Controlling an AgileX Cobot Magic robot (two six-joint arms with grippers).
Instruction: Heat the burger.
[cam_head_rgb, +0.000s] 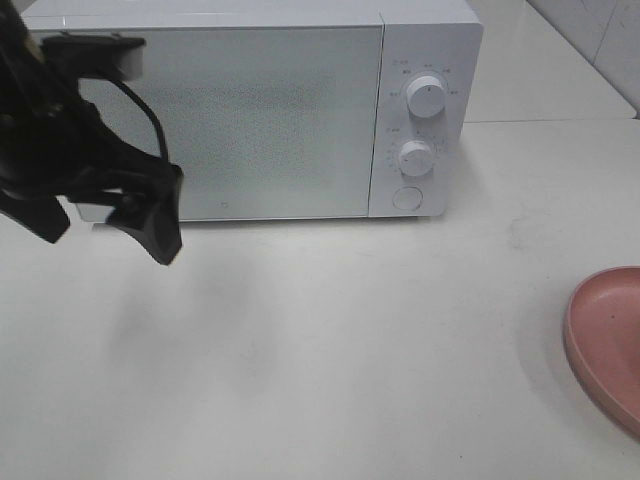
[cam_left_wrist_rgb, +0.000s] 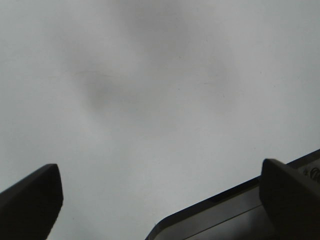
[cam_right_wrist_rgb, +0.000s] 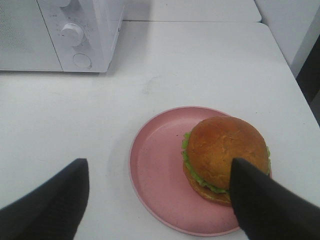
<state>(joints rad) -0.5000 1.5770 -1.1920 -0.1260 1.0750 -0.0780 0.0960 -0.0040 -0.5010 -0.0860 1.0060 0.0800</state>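
Barely begun — microwave (cam_head_rgb: 250, 110) door shut | burger (cam_right_wrist_rgb: 226, 157) waits on pink plate (cam_right_wrist_rgb: 155, 165) | my left pincer (cam_left_wrist_rgb: 160, 200) and right pincer (cam_right_wrist_rgb: 160, 200) both wide, empty.

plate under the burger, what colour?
Pink, plain, no pattern: the plate under the burger shows best in the right wrist view.

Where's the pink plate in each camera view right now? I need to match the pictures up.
Exterior high: plate cut off at the right edge, lower half; only a bare part shows.
Left wrist: not in it.
Right wrist: plate at lower centre, on the table, carrying the burger.
Shared landmark: the microwave, with its knobs, also in the right wrist view's upper left.
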